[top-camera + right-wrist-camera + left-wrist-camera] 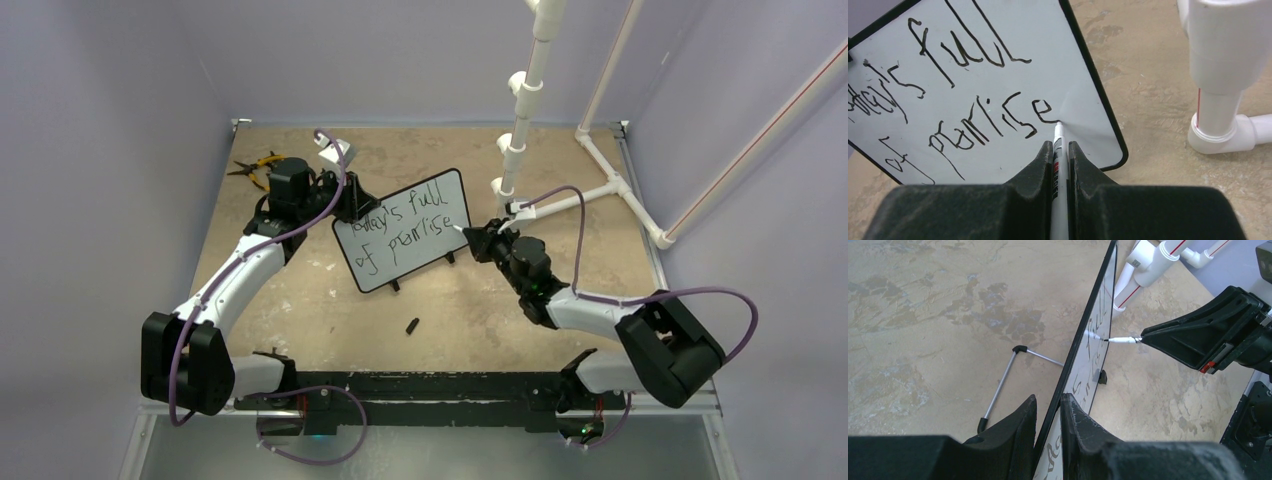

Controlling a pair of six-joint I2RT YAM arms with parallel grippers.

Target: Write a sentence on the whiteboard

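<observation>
The whiteboard (405,243) stands tilted on the table on two black feet, its black frame seen edge-on in the left wrist view (1088,330). My left gripper (1048,405) is shut on the whiteboard's top edge. The sentence (963,100) runs in two black handwritten lines. My right gripper (1060,150) is shut on a white marker (1059,150), whose tip touches the board just after the last letter "e". From the top view, the right gripper (480,238) sits at the board's right side.
A black marker cap (411,325) lies on the table in front of the board. Yellow-handled pliers (255,165) lie at the back left. A white pipe frame (600,180) stands at the back right. A metal prop leg (1003,385) reaches out behind the board.
</observation>
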